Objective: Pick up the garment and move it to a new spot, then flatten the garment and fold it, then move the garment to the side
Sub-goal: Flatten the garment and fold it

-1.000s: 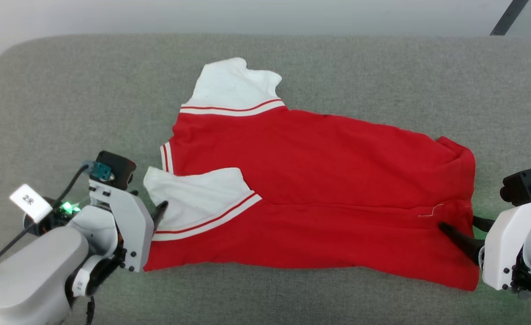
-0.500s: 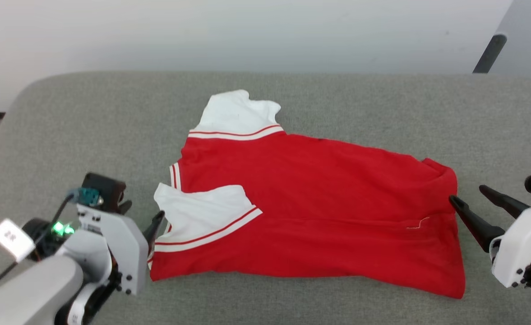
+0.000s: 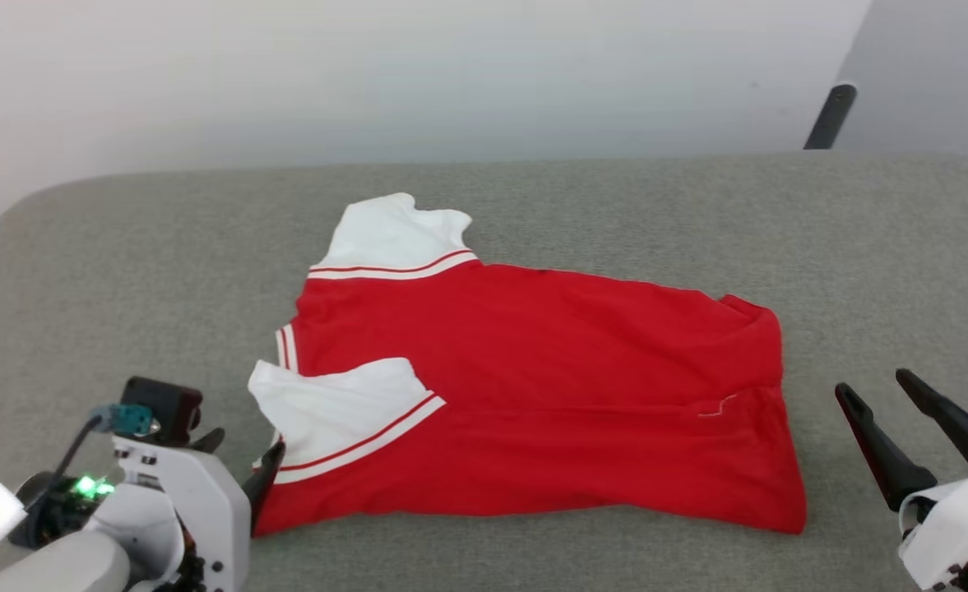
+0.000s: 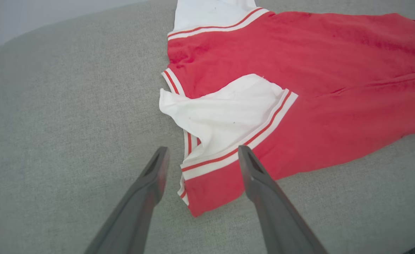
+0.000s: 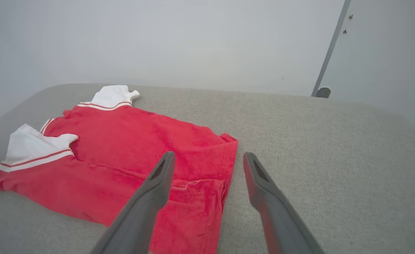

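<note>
Red jersey shirt (image 3: 533, 386) with short white sleeves and red-and-white striped trim lies midway along the grey woven padded bench top (image 3: 122, 271), sleeves toward its left end, hem toward its right end, the nearer sleeve turned in over the red body. Left gripper (image 4: 202, 152): dark fingers spread wide, gripping nothing, tips level with the shirt's near-left corner, contact with the cloth not clear. Right gripper (image 3: 876, 384): fingers equally wide, empty, standing off the hem over bare grey fabric near the front edge.
</note>
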Robot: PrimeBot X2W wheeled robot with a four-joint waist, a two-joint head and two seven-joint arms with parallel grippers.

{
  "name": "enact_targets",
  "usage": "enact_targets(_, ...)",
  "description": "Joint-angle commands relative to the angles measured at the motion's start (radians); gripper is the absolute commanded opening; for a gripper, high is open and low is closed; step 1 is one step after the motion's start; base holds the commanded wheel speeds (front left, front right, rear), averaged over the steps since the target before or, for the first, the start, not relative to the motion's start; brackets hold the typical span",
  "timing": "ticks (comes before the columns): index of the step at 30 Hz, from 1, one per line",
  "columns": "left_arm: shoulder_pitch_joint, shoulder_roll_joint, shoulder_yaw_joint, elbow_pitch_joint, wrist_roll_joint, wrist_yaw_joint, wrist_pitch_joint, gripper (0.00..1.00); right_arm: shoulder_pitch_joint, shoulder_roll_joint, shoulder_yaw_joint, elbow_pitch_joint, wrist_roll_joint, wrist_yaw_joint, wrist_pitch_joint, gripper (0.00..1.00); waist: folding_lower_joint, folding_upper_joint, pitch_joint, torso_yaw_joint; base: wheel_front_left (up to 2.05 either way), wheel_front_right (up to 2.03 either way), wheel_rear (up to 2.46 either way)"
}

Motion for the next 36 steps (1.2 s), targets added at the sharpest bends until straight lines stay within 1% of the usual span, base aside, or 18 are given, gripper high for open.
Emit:
enact_targets(1, 0.014, 0.008, 0.004, 0.006, -0.01, 0.0, 0.003, 1.0, 0.017, 0.014, -0.015, -0.01, -0.003, -0.001, 0.003, 1.0, 0.0, 0.0, 0.01, -0.019, 0.0, 0.0, 0.0)
enact_targets(8, 0.031, 0.032, 0.002, 0.069, -0.083, -0.036, 0.074, 1.0, 0.067, 0.082, -0.056, -0.061, -0.02, -0.001, 0.038, 1.0, 0.0, 0.0, 0.038, -0.072, 0.0, 0.0, 0.0)
enact_targets(13, 0.022, 0.026, -0.003, 0.135, -0.125, -0.071, 0.125, 1.0, 0.078, 0.11, -0.074, -0.079, -0.026, -0.001, 0.05, 1.0, 0.0, 0.0, 0.062, -0.097, 0.0, 0.0, 0.0)
enact_targets(18, 0.016, 0.01, -0.02, 0.2, -0.144, -0.098, 0.176, 1.0, 0.081, 0.125, -0.08, -0.085, -0.028, -0.001, 0.057, 1.0, 0.0, 0.0, 0.081, -0.109, 0.0, 0.0, 0.0)
enact_targets(22, 0.021, -0.023, -0.02, 0.244, -0.181, -0.118, 0.197, 1.0, 0.081, 0.135, -0.082, -0.086, -0.024, -0.001, 0.062, 1.0, 0.0, 0.0, 0.091, -0.11, 0.0, 0.0, 0.0)
enact_targets(27, 0.029, -0.06, -0.035, 0.287, -0.202, -0.136, 0.226, 1.0, 0.075, 0.142, -0.082, -0.086, -0.024, -0.001, 0.074, 1.0, 0.0, 0.0, 0.099, -0.105, 0.0, 0.0, 0.0)
enact_targets(28, 0.029, -0.066, -0.04, 0.293, -0.207, -0.141, 0.235, 0.44, 0.073, 0.143, -0.081, -0.085, -0.022, -0.001, 0.076, 1.0, 0.0, 0.0, 0.1, -0.104, 0.0, 0.0, 0.0)
enact_targets(29, 0.031, -0.075, -0.04, 0.297, -0.218, -0.144, 0.241, 0.0, 0.072, 0.144, -0.081, -0.085, -0.02, -0.001, 0.083, 1.0, 0.0, 0.0, 0.102, -0.102, 0.0, 0.0, 0.0)
enact_targets(32, 0.023, -0.084, -0.043, 0.306, -0.215, -0.151, 0.247, 0.0, 0.07, 0.143, -0.078, -0.081, -0.013, -0.001, 0.112, 1.0, 0.0, 0.0, 0.106, -0.096, 0.0, 0.0, 0.0)
enact_targets(36, 0.012, -0.088, -0.042, 0.311, -0.204, -0.156, 0.242, 0.0, 0.066, 0.137, -0.073, -0.074, -0.003, -0.001, 0.185, 1.0, 0.0, 0.0, 0.111, -0.086, 0.0, 0.0, 0.0)
